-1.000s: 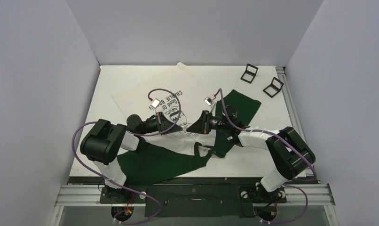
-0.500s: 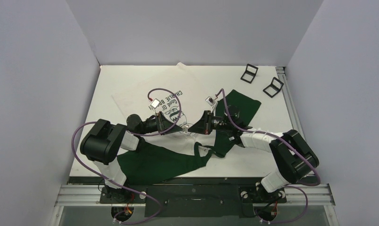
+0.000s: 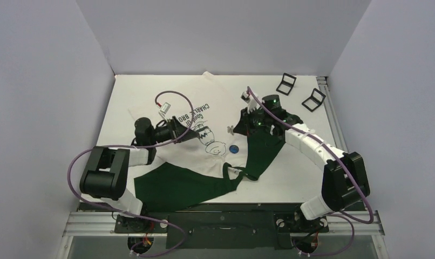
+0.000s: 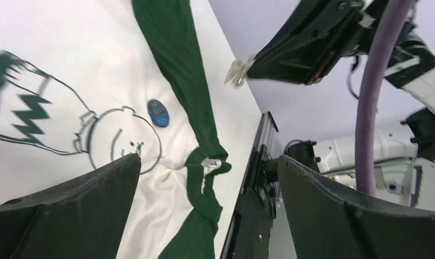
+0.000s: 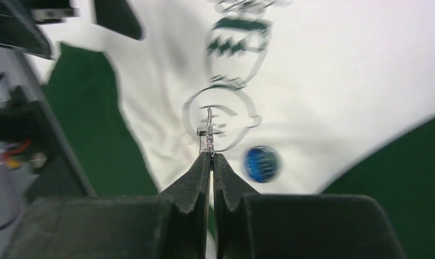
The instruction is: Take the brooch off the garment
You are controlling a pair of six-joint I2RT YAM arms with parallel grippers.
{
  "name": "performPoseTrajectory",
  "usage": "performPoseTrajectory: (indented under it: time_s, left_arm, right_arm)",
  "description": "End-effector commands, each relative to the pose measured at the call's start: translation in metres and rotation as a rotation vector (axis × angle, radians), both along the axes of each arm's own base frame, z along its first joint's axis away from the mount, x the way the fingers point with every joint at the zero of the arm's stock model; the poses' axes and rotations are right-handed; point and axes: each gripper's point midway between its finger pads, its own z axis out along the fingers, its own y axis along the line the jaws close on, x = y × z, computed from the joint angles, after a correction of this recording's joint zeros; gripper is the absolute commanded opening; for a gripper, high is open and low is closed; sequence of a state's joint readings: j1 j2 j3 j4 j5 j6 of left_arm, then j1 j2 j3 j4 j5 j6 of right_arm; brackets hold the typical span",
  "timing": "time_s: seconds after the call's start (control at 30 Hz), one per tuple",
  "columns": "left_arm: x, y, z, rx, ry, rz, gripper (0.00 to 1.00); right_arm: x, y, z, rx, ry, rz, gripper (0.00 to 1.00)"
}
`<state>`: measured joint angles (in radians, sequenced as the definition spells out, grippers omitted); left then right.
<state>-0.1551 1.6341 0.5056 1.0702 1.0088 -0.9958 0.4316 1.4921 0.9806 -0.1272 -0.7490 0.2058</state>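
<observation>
The garment (image 3: 218, 100), a white T-shirt with dark green sleeves and a cartoon face, lies spread on the table. My right gripper (image 3: 237, 125) hovers above its chest, shut on a small sparkly silver brooch (image 3: 231, 128), which hangs clear of the cloth. The right wrist view shows the brooch (image 5: 210, 129) sticking out edge-on from the closed tips (image 5: 211, 155). In the left wrist view the brooch (image 4: 238, 71) glints in the air. My left gripper (image 3: 184, 127) is open over the lettering, holding nothing; its wide gap (image 4: 209, 159) frames the green collar.
A round blue badge (image 3: 234, 149) stays on the shirt near the collar, also in the wrist views as badge (image 5: 261, 163) and badge (image 4: 158, 113). Two black folding stands (image 3: 286, 83) (image 3: 313, 99) sit at the back right. Grey walls enclose the table.
My left gripper opened and drew back to the left. My right arm swung toward the back right with the brooch, off the cloth.
</observation>
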Motion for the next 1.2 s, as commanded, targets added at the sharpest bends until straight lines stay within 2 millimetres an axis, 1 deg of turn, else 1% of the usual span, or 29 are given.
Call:
performPoseTrajectory:
  time_s: [0.0,0.03,0.07,0.1,0.13,0.2,0.23,0.27,0.3,0.33,0.37,0.4,0.43,0.47,0.5,0.53,0.57,0.6,0.63,0.77,0.9,0.93,0.97,1.0,1.03,1.07,1.1,1.13,1.17]
  left_arm:
    - [0.026,0.024,0.009,0.211,-0.098,0.056,0.96]
    - [0.03,0.028,0.01,0.265,-0.16,0.058,0.96]
    - [0.033,0.033,0.016,0.305,-0.157,0.078,0.96]
    - [0.036,0.037,0.02,0.347,-0.208,0.082,0.96]
    - [0.039,0.041,0.028,0.374,-0.203,0.098,0.96]
    - [0.043,0.047,0.038,0.409,-0.208,0.107,0.96]
    - [0.044,0.05,0.041,0.418,-0.214,0.112,0.96]
    - [0.046,0.051,0.049,0.419,-0.225,0.116,0.96]
    - [0.044,0.051,0.051,0.426,-0.229,0.109,0.96]
    - [0.043,0.052,0.058,0.432,-0.232,0.103,0.96]
    - [0.043,0.052,0.062,0.441,-0.251,0.096,0.96]
    - [0.042,0.052,0.068,0.448,-0.248,0.089,0.96]
    - [0.044,0.053,0.076,0.459,-0.277,0.085,0.96]
    - [0.04,0.053,0.075,0.466,-0.26,0.076,0.96]
    - [0.04,0.054,0.079,0.471,-0.277,0.074,0.96]
    - [0.038,0.054,0.078,0.473,-0.267,0.069,0.96]
    - [0.036,0.053,0.079,0.471,-0.263,0.062,0.96]
    - [0.036,0.053,0.079,0.469,-0.26,0.061,0.96]
    - [0.034,0.052,0.078,0.463,-0.254,0.055,0.96]
    - [0.033,0.049,0.077,0.438,-0.254,0.04,0.96]
    - [0.031,0.046,0.08,0.408,-0.244,0.02,0.96]
    - [0.029,0.045,0.081,0.397,-0.238,0.014,0.96]
    - [0.03,0.044,0.081,0.391,-0.237,0.011,0.96]
    - [0.028,0.043,0.081,0.379,-0.226,0.004,0.96]
    - [0.029,0.042,0.081,0.373,-0.23,0.004,0.96]
    - [0.029,0.042,0.081,0.363,-0.221,0.001,0.96]
    - [0.029,0.042,0.081,0.358,-0.221,0.0,0.96]
    - [0.029,0.042,0.081,0.352,-0.216,-0.002,0.96]
    - [0.03,0.042,0.082,0.349,-0.217,-0.003,0.96]
  right_arm:
    - [0.047,-0.073,0.021,-0.382,-0.249,-0.015,0.0]
    - [0.06,-0.089,0.022,-0.464,-0.282,-0.056,0.0]
    - [0.073,-0.101,0.027,-0.531,-0.337,-0.055,0.0]
    - [0.085,-0.117,0.029,-0.619,-0.372,-0.103,0.0]
    - [0.098,-0.127,0.031,-0.688,-0.424,-0.091,0.0]
    - [0.123,-0.158,0.035,-0.873,-0.49,-0.14,0.0]
    - [0.133,-0.164,0.027,-0.917,-0.492,-0.137,0.0]
    - [0.146,-0.177,0.037,-0.988,-0.528,-0.159,0.0]
    - [0.157,-0.185,0.027,-1.029,-0.515,-0.156,0.0]
    - [0.169,-0.193,0.037,-1.078,-0.544,-0.161,0.0]
    - [0.179,-0.203,0.024,-1.125,-0.527,-0.136,0.0]
    - [0.191,-0.21,0.033,-1.157,-0.543,-0.159,0.0]
    - [0.2,-0.221,0.019,-1.196,-0.517,-0.139,0.0]
    - [0.213,-0.225,0.021,-1.213,-0.523,-0.152,0.0]
    - [0.22,-0.235,0.015,-1.234,-0.511,-0.146,0.0]
    - [0.231,-0.239,0.025,-1.241,-0.53,-0.172,0.0]
    - [0.244,-0.246,0.025,-1.253,-0.533,-0.184,0.0]
    - [0.25,-0.25,0.025,-1.265,-0.532,-0.194,0.0]
    - [0.262,-0.255,0.024,-1.274,-0.533,-0.204,0.0]
    - [0.291,-0.271,0.013,-1.298,-0.519,-0.224,0.0]
    - [0.311,-0.277,0.002,-1.315,-0.519,-0.232,0.0]
    - [0.315,-0.278,-0.008,-1.32,-0.511,-0.228,0.0]
    - [0.321,-0.278,-0.002,-1.319,-0.526,-0.241,0.0]
    - [0.324,-0.279,-0.011,-1.322,-0.517,-0.234,0.0]
    - [0.329,-0.28,-0.005,-1.319,-0.533,-0.247,0.0]
    - [0.332,-0.28,-0.014,-1.325,-0.524,-0.236,0.0]
    - [0.336,-0.28,-0.008,-1.325,-0.539,-0.246,0.0]
    - [0.339,-0.281,-0.013,-1.331,-0.54,-0.241,0.0]
    - [0.342,-0.281,-0.011,-1.334,-0.548,-0.247,0.0]
